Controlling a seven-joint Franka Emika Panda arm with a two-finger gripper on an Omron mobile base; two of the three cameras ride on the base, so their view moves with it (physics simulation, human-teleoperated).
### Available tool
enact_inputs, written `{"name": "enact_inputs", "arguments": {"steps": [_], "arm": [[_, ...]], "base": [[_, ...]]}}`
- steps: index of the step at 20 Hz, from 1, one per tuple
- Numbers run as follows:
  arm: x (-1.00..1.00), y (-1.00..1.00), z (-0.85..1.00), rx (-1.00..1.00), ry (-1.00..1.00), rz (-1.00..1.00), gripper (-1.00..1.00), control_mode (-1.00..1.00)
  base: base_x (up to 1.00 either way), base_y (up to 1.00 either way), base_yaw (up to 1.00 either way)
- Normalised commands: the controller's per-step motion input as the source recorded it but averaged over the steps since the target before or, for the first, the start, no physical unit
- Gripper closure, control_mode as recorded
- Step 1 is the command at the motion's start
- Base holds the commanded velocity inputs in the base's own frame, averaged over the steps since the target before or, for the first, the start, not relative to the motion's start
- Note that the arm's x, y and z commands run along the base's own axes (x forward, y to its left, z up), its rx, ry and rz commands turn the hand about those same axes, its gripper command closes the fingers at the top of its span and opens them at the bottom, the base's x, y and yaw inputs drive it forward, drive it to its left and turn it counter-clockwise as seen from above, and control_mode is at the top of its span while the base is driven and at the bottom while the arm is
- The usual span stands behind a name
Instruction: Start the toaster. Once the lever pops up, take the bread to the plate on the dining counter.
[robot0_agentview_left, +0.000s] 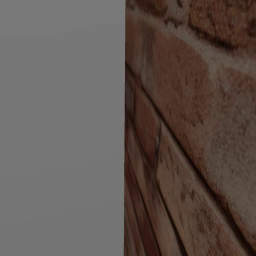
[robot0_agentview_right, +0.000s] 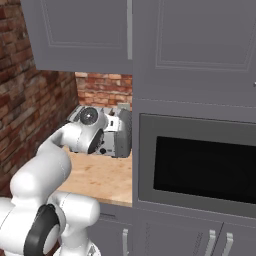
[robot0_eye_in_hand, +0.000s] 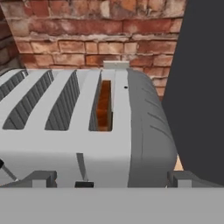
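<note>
toaster (robot0_eye_in_hand: 83, 131): on the counter (robot0_agentview_right: 102, 180), against the brick wall (robot0_eye_in_hand: 87, 39)
bread (robot0_eye_in_hand: 104, 105): in the toaster's rightmost slot
oven (robot0_agentview_right: 200, 167): right of the toaster
cabinet (robot0_agentview_right: 82, 35): above the toaster

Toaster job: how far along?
Done: bread sits in the toaster's rightmost slot. In hand: open gripper hovers over the toaster's front edge, holding nothing. Left: wait for the pop, carry the bread to the plate.
</note>
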Motion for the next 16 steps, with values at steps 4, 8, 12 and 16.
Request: {"name": "enact_inputs", "arguments": {"steps": [4, 8, 12, 16], "arm": [[0.0, 0.08, 0.29, 0.0, 0.0, 0.0, -1.0, -1.0], [0.01, 0.09, 0.1, 0.0, 0.0, 0.0, -1.0, -1.0], [0.07, 0.08, 0.0, 0.0, 0.0, 0.0, -1.0, -1.0], [0.11, 0.08, 0.0, 0.0, 0.0, 0.0, -1.0, -1.0]], "base": [[0.0, 0.0, 0.0], [0.0, 0.0, 0.0], [0.0, 0.0, 0.0], [0.0, 0.0, 0.0]]}}
